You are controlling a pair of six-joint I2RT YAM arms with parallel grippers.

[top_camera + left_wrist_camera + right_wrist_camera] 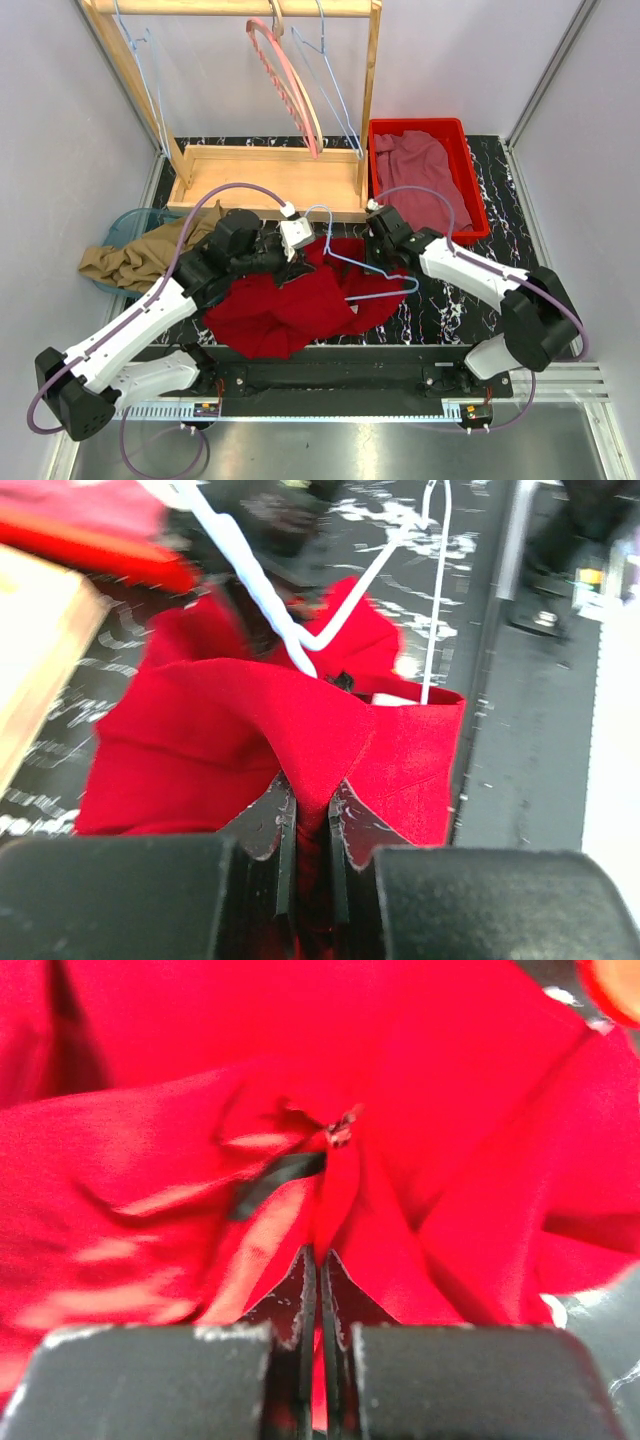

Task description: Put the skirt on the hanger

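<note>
The red skirt (pixel 290 310) lies crumpled on the dark marbled table between both arms. A pale wire hanger (pixel 385 272) is partly inside it, its hook toward the left arm. My left gripper (pixel 283 260) is shut on a raised fold of the skirt (pixel 250 740), pinched between its jaws (pixel 312 805), with the hanger (pixel 270 600) just beyond. My right gripper (pixel 376 250) is at the skirt's far right edge. Its jaws (pixel 320 1260) are shut on a thin fold of the skirt (pixel 400 1110), near a small black loop (pixel 275 1175).
A wooden rack (pixel 270 180) stands at the back with a pink hanger (pixel 290 80) and blue wire hangers. A red bin (pixel 470 190) with a maroon garment (pixel 420 165) sits back right. A tan garment (pixel 140 255) lies over a blue basin (pixel 125 228) at left.
</note>
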